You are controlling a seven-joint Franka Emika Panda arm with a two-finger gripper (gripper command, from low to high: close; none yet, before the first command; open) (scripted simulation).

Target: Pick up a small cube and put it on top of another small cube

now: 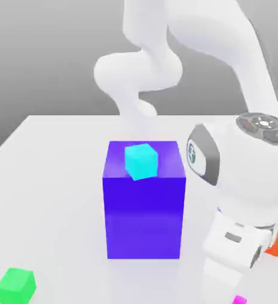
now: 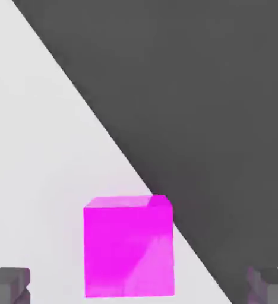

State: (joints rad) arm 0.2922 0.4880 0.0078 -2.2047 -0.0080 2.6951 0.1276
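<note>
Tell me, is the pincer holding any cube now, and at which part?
Nothing is held. The pincer is open, its fingers apart on either side of the pink cube, not touching it.

A white table (image 1: 52, 178) is seen in the exterior view, its far edge set against a plain grey backdrop (image 1: 40, 53). A large blue block (image 1: 144, 219) stands upright on the table near its middle. The block's top face is paler, its front face a deep, saturated blue, and a faint shadow is cast at its base. In the hand view the same white surface (image 2: 40, 148) is cut diagonally by dark grey ground (image 2: 212, 89) beyond its edge.
</note>
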